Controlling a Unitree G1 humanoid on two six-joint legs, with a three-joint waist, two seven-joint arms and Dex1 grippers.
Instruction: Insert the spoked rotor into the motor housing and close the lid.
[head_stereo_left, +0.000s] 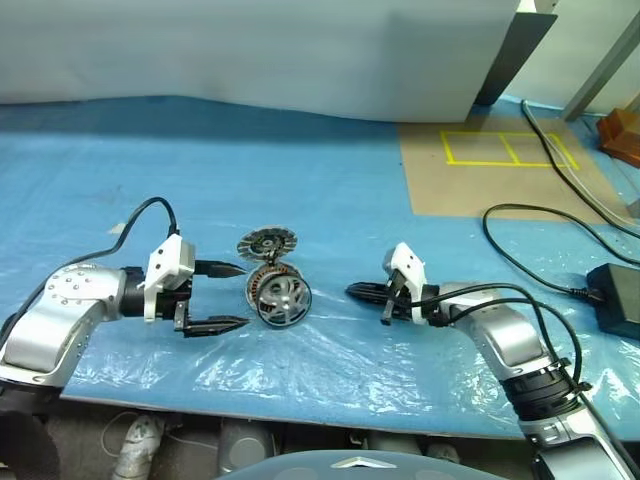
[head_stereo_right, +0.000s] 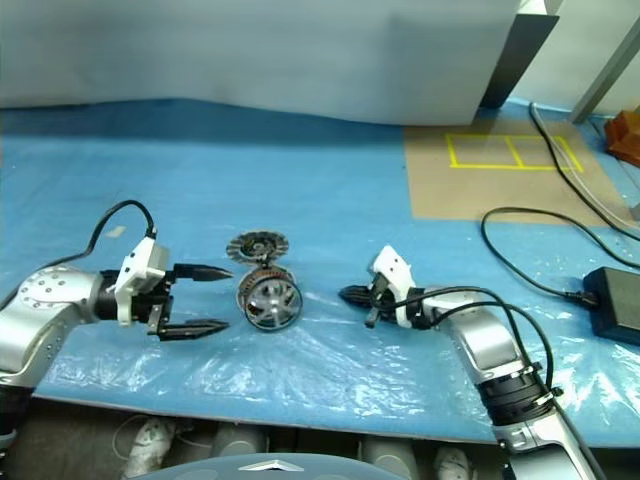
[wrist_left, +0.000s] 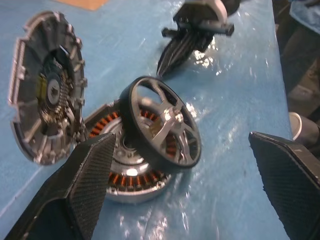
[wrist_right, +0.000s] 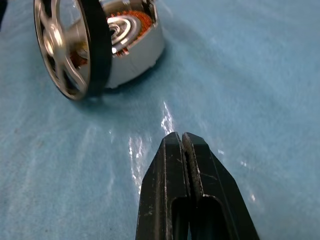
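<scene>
Landmark: motor housing (head_stereo_left: 262, 296), silver-grey cup with copper-brown coils showing inside, lying on the blue plastic sheet (head_stereo_left: 330, 190) that covers the counter.

Spoked rotor (head_stereo_left: 285, 299): black-rimmed wheel with slim spokes and a hub, tilted on edge and leaning against the open face of the housing on the side toward the right arm. It rests against the rim and is not seated flat in the cup; in the left wrist view its lower edge overlaps the coil ring.

Lid (head_stereo_left: 263, 244): ribbed silver-grey disc with notched rim, just behind the housing on the far side, standing tilted. Whether its edge touches the housing cannot be told for certain; it appears to.

Left end effector (head_stereo_left: 232, 296): just to the left of the housing, pointing toward it, black fingers spread wide, nothing between them, clear of the housing.

Right end effector (head_stereo_left: 353, 291): to the right of the housing, tip pointing at the rotor, fingers pressed together on nothing; a clear stretch of sheet lies between tip and rotor.

Well away from the housing, far right: black power brick (head_stereo_left: 617, 297) with cables (head_stereo_left: 540, 230), and a brown board with yellow tape outlines (head_stereo_left: 510, 150).
</scene>
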